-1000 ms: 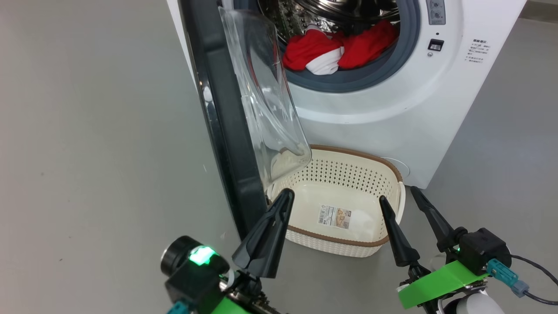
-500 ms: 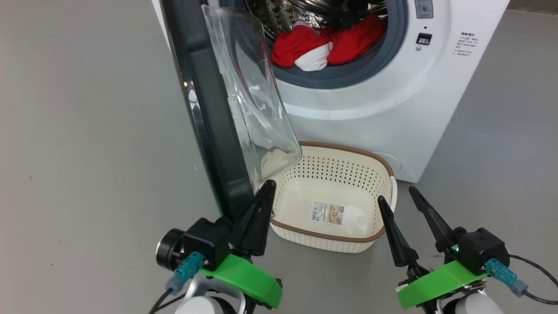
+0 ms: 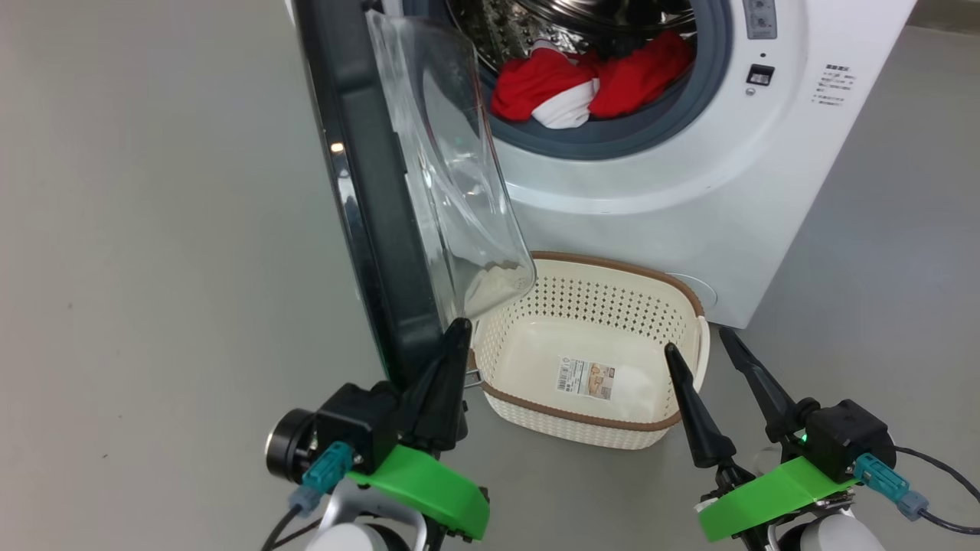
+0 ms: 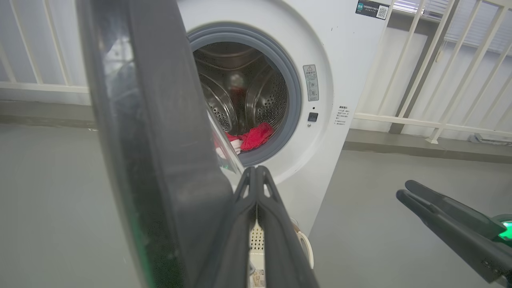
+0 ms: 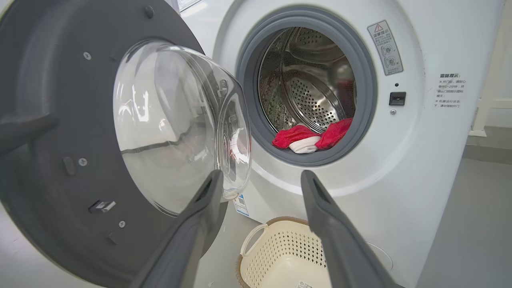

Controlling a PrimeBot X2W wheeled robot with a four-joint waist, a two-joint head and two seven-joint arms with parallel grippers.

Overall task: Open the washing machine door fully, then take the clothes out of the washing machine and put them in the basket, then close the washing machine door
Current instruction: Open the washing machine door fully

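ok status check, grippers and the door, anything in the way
left gripper jaws shut, by lower edge of washing machine door; right gripper open, empty. door part open, clothes in drum. basket empty, door glass over its left corner.

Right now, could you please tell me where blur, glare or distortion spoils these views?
Left wrist view: the door, very near, looks soft, and the railing leans. Right wrist view: the glass carries pale reflections. Head view: sharp, a small glint on the door's edge.

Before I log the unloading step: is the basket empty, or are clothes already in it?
Empty. The basket holds only its paper label on the bottom; the red clothes lie inside the washing machine.
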